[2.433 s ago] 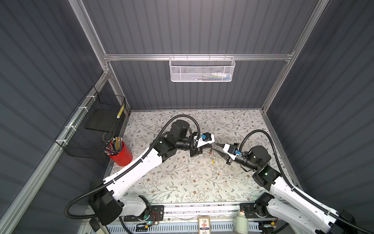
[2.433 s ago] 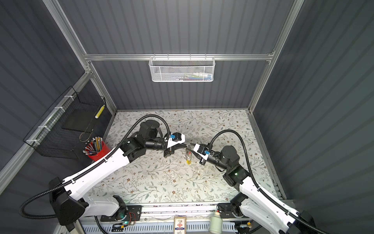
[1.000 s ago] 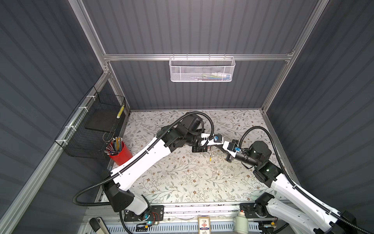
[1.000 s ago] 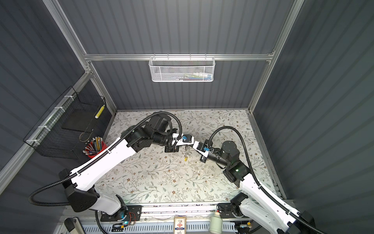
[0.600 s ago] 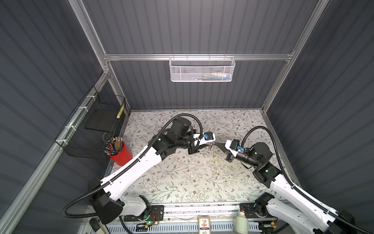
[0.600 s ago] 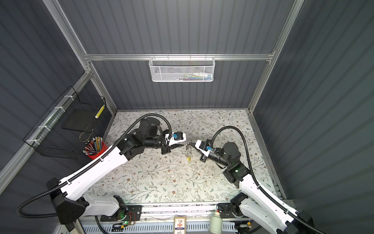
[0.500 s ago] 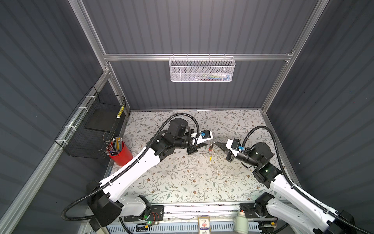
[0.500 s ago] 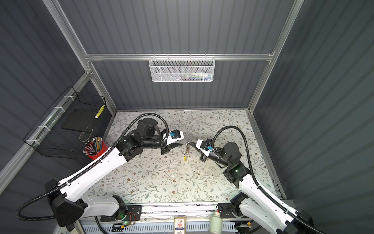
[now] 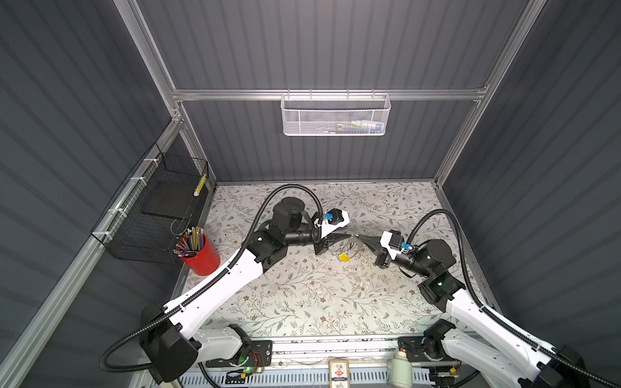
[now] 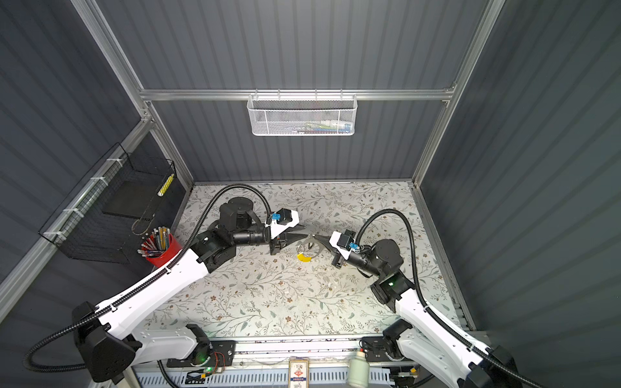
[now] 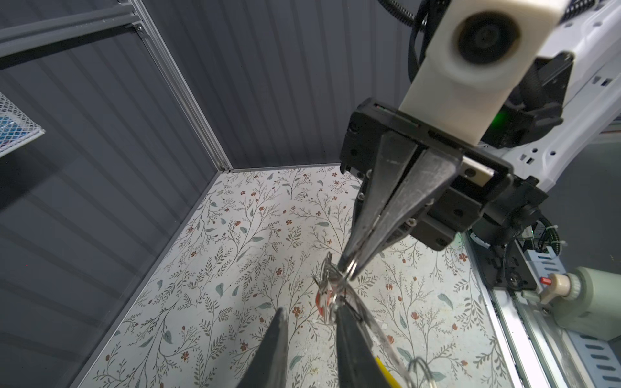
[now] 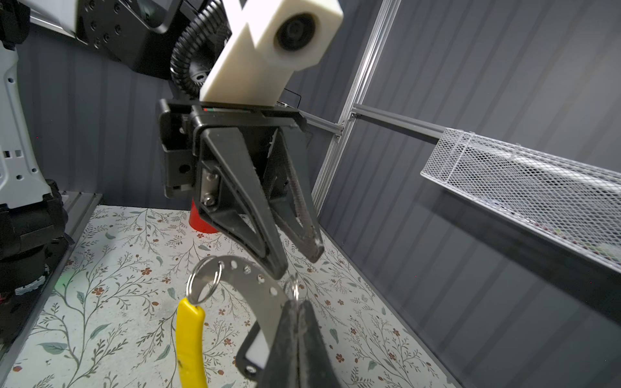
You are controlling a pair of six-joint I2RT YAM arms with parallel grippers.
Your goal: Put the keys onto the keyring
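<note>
Left gripper has just opened at mid-frame, so the orange-red key likely hangs on the keyring gripped by the right gripper.

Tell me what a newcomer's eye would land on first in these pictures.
The two black pincers meet almost tip to tip above the middle of the floral table: the right pincer is shut on the keyring, while the left pincer stands open beside it. A bright yellow piece hangs from the keyring. A red cup of pencils stands at the table's left edge in both top views.
</note>
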